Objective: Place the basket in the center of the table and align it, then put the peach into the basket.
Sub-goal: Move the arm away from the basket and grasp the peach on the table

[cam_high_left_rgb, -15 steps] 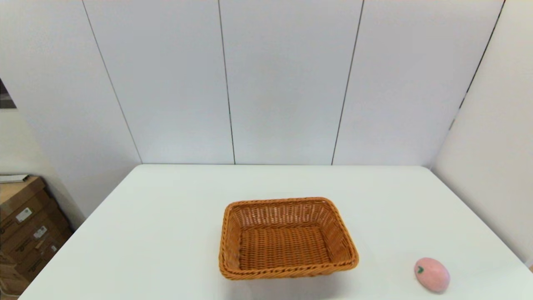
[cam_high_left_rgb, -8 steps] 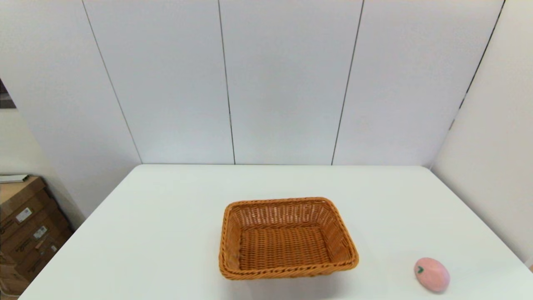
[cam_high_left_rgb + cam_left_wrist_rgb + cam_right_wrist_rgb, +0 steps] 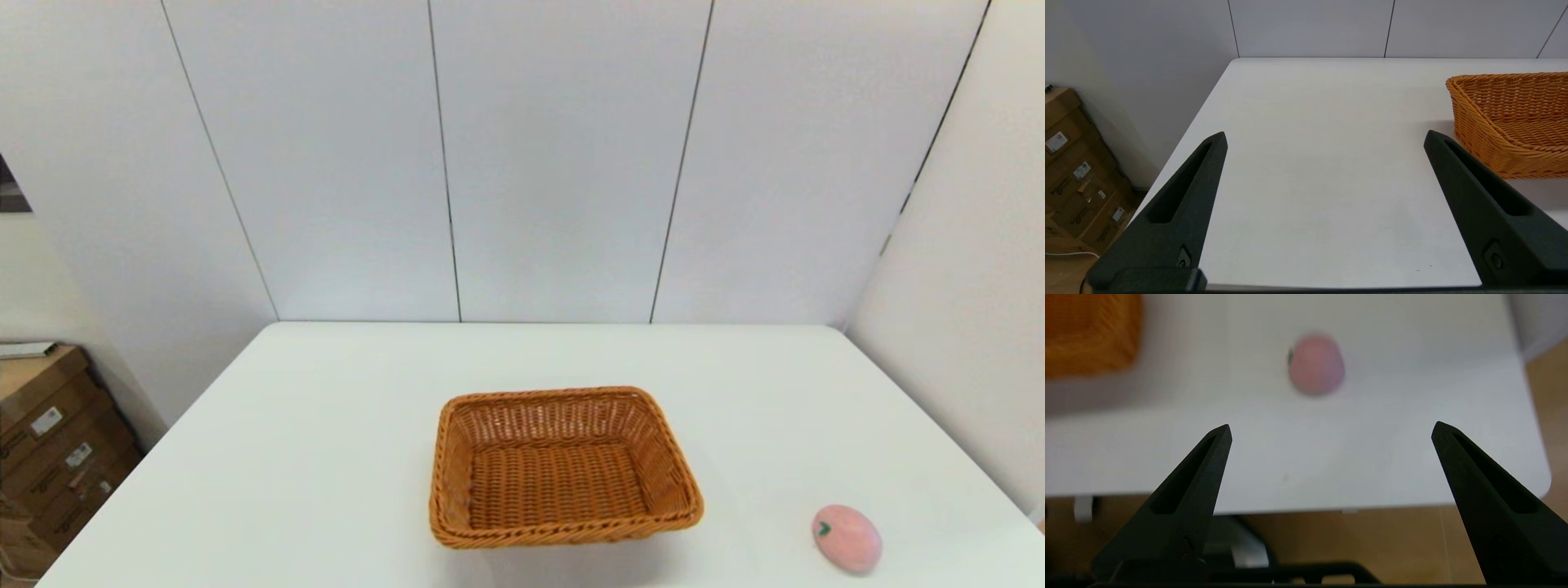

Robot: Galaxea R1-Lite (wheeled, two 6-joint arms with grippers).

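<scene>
Head view shows neither of my arms, only the woven orange-brown wicker basket (image 3: 563, 465) mid-table on the smooth white table (image 3: 326, 457) with the matte pink egg-shaped peach (image 3: 847, 538) near right, while wrist views show my left gripper (image 3: 1325, 139) and right gripper (image 3: 1331, 430) spread wide at the near edge.

White table (image 3: 326, 457): basket (image 3: 563, 469) mid-front, peach (image 3: 847, 538) front-right corner.

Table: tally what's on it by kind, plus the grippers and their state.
Wicker basket: 1, empty
Toy peach: 1, on the white table, to the basket's right
Grippers: 2, left gripper and right gripper, both open and empty
Total: 2 things on the table, 2 grippers
</scene>
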